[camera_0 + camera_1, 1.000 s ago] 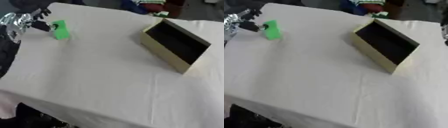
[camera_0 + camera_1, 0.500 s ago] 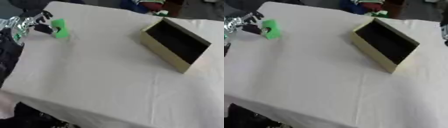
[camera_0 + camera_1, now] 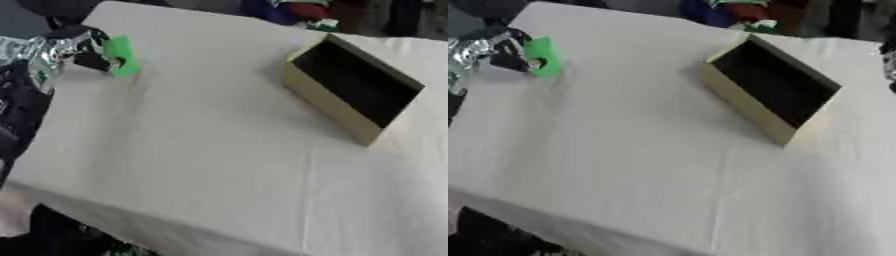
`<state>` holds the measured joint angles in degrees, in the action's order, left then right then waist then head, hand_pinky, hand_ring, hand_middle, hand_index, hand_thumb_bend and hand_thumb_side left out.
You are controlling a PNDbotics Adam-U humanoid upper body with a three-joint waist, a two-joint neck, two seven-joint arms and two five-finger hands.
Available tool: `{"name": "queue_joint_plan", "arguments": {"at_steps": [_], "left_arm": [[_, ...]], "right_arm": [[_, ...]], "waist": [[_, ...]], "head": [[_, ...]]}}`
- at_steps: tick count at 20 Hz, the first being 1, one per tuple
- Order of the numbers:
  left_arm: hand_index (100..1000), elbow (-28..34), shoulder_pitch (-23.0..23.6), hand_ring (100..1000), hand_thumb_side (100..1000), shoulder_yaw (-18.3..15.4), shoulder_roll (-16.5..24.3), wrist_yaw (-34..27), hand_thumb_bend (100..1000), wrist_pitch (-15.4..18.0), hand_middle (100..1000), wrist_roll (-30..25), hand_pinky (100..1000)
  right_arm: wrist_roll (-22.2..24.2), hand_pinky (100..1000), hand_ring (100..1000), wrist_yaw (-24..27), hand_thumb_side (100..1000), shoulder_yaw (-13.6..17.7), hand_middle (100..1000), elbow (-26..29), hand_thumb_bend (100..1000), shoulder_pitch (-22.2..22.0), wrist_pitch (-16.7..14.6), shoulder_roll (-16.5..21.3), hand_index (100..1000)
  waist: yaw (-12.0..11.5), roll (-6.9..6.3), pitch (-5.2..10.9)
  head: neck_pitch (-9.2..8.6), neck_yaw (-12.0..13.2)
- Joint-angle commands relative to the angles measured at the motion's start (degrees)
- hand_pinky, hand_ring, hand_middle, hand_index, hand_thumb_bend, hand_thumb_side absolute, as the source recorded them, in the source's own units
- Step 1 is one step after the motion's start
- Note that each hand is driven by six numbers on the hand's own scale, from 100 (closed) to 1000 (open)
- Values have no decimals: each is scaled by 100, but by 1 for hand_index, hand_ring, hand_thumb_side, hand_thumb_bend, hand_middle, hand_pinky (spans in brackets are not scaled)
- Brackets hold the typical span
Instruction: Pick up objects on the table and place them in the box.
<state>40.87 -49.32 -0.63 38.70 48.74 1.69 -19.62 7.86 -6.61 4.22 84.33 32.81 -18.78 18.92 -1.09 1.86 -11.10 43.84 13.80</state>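
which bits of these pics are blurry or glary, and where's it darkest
Left eye view: the silver left hand gives glare and smears beside the green object; the whole frame is soft. Right eye view: the box interior is the darkest patch, contents unreadable; the table cloth is evenly lit with faint creases.

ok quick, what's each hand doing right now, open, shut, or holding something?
Left hand: fingers against the green block at the table's far left; whether they are closed on it cannot be told.
Right hand: only partly in view, at the right edge of the right eye view.
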Motion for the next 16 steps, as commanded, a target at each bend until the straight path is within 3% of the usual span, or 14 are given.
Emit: {"name": "queue_joint_plan", "arguments": {"at_steps": [1,5,6,10,16], "left_arm": [[872,18,-41,727,517,-29,97,58,348,-35,741,-70,758],[817,33,-26,628,440,-34,94,100,281,-62,631,-61,713],[766,49,-28,570,376,-40,95,103,236,-62,560,-40,681],[665,222,-31,465,261,-90,105,38,116,-20,433,370,624],[669,819,-135,465,264,54,168,-354,100,200,430,682,630]], "right_arm": [[10,626,848,30,405,35,613,40,100,111,1,87,807],[13,626,848,29,405,36,612,32,100,112,2,87,806],[13,626,848,29,405,36,612,29,100,112,2,86,806],[16,627,848,24,405,36,612,23,100,116,0,84,806],[19,627,848,20,405,33,612,16,100,115,-5,91,805]], "waist": [[8,-16,75],[12,-15,76],[12,-16,77],[14,-14,84],[-1,-23,101]], "head": [[28,14],[28,13],[28,12],[28,4],[28,-3]]}}
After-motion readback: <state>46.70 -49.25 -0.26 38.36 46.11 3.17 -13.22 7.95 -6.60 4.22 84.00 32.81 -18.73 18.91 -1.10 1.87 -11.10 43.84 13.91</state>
